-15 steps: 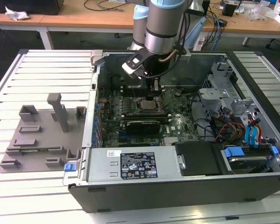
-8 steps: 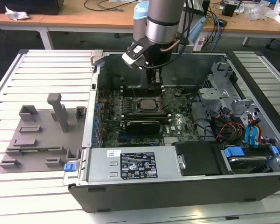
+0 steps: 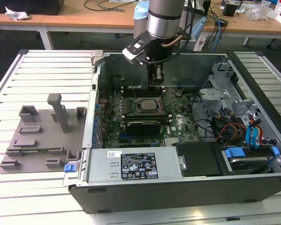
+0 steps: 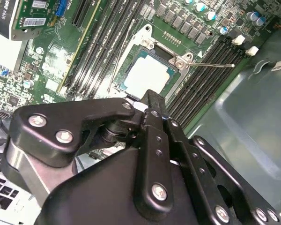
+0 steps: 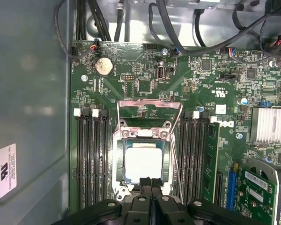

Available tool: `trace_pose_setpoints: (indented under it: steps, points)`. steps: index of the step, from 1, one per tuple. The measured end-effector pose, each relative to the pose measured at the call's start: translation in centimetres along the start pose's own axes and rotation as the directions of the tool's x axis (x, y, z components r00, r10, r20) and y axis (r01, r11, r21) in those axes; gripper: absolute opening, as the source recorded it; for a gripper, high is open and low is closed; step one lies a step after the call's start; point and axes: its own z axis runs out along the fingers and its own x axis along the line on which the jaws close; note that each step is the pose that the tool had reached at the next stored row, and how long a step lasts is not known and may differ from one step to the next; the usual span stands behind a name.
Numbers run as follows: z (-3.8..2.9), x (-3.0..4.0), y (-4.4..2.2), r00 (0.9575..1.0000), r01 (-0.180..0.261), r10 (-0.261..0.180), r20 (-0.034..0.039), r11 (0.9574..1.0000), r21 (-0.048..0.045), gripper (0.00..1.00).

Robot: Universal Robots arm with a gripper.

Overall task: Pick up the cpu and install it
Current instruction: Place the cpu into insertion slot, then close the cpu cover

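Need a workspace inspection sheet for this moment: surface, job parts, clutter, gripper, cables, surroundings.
Surface: white slatted table carrying an open computer case.
Job's things: cpu lies flat in the socket, pale top up; the socket's metal frame is folded open.
Clutter: grey plastic tray on the table, at the exterior view's left of the case.
Grippers: gripper raised above the cpu, jaws shut, holding nothing; no contact.
Cables: coloured cables bundled inside the case, at the exterior view's right of the board.
Surroundings: wooden benches behind the table, with loose cables on them.
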Motion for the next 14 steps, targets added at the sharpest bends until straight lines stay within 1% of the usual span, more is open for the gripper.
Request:
trace_pose_setpoints:
  steps: [1, 3, 4, 12, 13, 14]
  points:
    - [-0.33, -0.01, -0.02, 1.0, 0.0, 0.0, 0.0, 1.0, 0.0, 0.11]
    - [-1.2, -0.05, -0.06, 1.0, 0.0, 0.0, 0.0, 1.0, -0.0001, 0.11]
    - [-1.33, -0.05, -0.07, 1.0, 0.0, 0.0, -0.0001, 1.0, -0.0001, 0.11]
    - [-1.37, -0.05, -0.07, 1.0, 0.0, 0.0, 0.0, 1.0, 0.0, 0.11]
    - [-1.39, -0.06, 0.15, 1.0, 0.0, 0.0, 0.0001, 1.0, 0.0, 0.11]
    - [-1.41, -0.07, 0.53, 1.0, 0.0, 0.0, 0.0, 1.0, -0.0001, 0.11]
